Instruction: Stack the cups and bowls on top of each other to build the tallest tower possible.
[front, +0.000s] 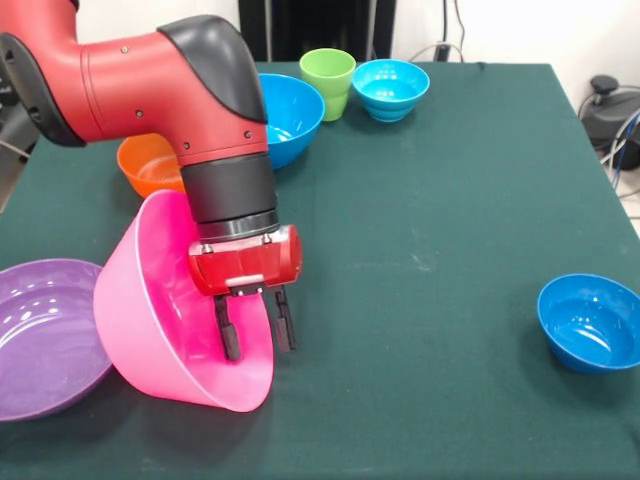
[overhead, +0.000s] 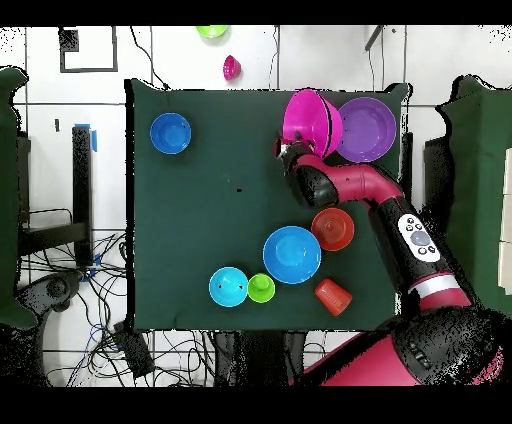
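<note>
The huge pink bowl (front: 160, 310) is tipped on its side and leans on the purple bowl (front: 45, 335) at the front left. My gripper (front: 258, 345) is open and its fingers straddle the pink bowl's rim, one inside and one outside. The orange bowl (front: 148, 165), medium blue bowl (front: 290, 115), green cup (front: 327, 80) and cyan bowl (front: 390, 88) stand at the far side. The dark blue bowl (front: 590, 322) stands alone at the right. The orange cup (overhead: 332, 296) lies near the robot's base; the arm hides it in the front view. Nothing is stacked.
In the overhead view the pink bowl (overhead: 308, 122) and purple bowl (overhead: 367, 128) sit close to the table's front edge. A small pink object (overhead: 231, 68) and a green one (overhead: 211, 32) lie off the table.
</note>
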